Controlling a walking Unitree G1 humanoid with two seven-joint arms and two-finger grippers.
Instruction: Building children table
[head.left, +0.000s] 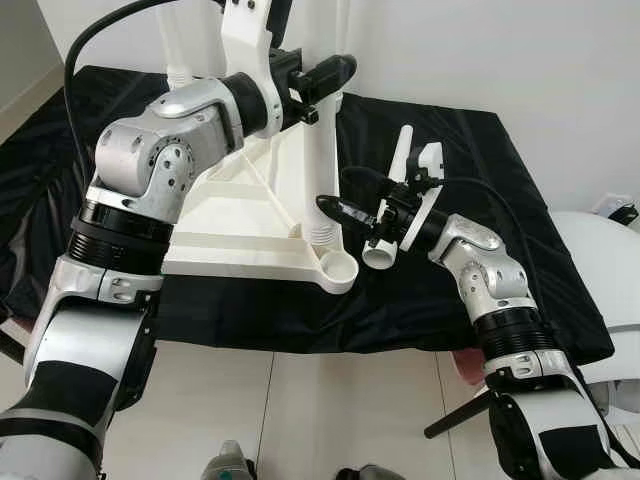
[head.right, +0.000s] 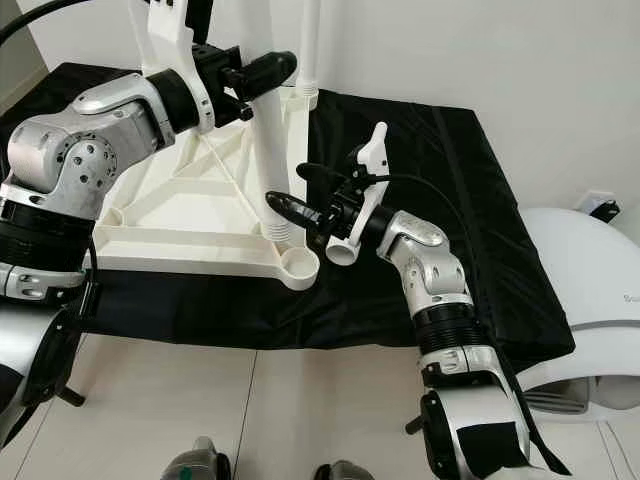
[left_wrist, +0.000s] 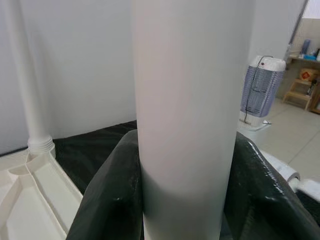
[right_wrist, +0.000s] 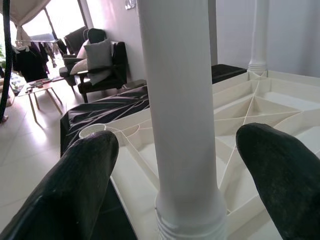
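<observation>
- Jaws: my left gripper (head.left: 335, 72) is clamped high on the table leg (head.right: 272, 150); my right gripper (right_wrist: 175, 150) stands wide around its threaded base.
- Leg is held upright over the upturned tabletop (head.left: 250, 235) on the black-draped worktop (head.left: 480, 180).
- Looks light, stiff, slick plastic; I'd grip low, near the socket.

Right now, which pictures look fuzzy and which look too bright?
In the left wrist view the white table leg is close, soft and out of focus between the left gripper's fingers. In the right wrist view the window area is washed out with glare, and the right gripper's fingertips look blurry. Both eye views are sharp and evenly lit over the black cloth.
</observation>
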